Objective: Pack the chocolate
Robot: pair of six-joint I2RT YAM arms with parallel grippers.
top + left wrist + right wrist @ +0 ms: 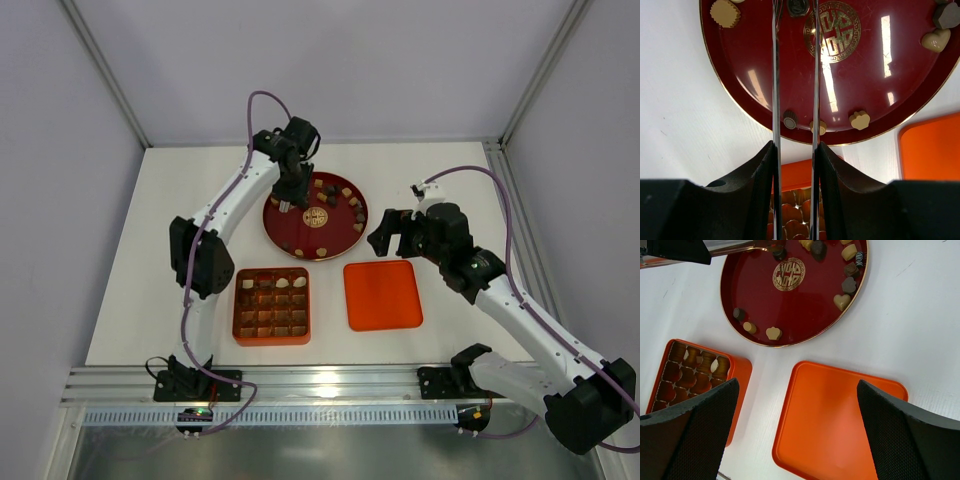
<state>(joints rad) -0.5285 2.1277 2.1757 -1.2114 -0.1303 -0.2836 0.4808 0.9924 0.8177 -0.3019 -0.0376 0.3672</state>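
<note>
most chocolate (842, 301) still on round red tray (790, 310), few in orange gridded box (740, 372); left gripper (795, 15) barely parted, right gripper (797, 385) wide apart

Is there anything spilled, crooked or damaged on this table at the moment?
Nothing stands out. The chocolate lies either on the red plate or in cells of the orange box; no piece is on the white table. The lid lies flat beside the box, and I see no damage.
</note>
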